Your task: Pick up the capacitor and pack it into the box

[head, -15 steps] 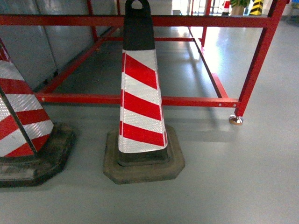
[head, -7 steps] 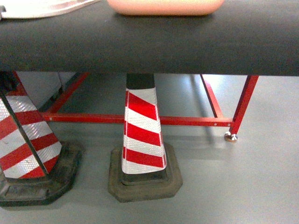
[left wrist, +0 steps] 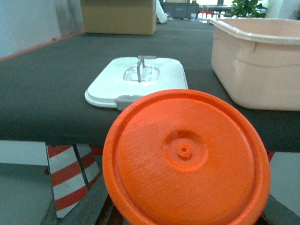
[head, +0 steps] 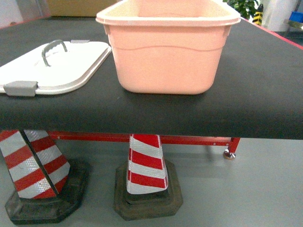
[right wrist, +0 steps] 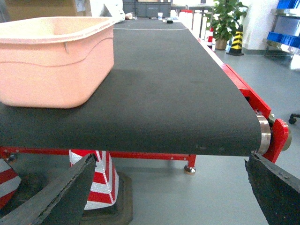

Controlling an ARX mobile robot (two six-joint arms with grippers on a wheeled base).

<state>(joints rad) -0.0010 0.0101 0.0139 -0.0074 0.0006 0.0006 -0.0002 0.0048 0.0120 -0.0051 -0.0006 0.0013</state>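
An orange round capacitor (left wrist: 187,159) fills the lower half of the left wrist view, its flat end toward the camera. My left gripper (left wrist: 190,216) is shut on it, and only dark finger edges show at the bottom corners. It hangs in front of the table's near edge. The salmon-pink box (head: 168,47) stands open on the black table top (head: 265,85), also seen as the box (left wrist: 255,65) and the box (right wrist: 51,61). Its white lid (head: 61,61) lies flat to the left. My right gripper (right wrist: 171,190) is open and holds nothing, below the table edge. Neither gripper shows in the head view.
Two red-and-white traffic cones (head: 146,165) (head: 33,170) stand on the grey floor under the table's red frame (head: 189,140). A brown cardboard carton (left wrist: 117,16) sits at the table's far end. A potted plant (right wrist: 227,18) and blue bins (right wrist: 286,40) stand at the right.
The head view has risen from the floor and cones up to the table top, bringing the box and lid into view.
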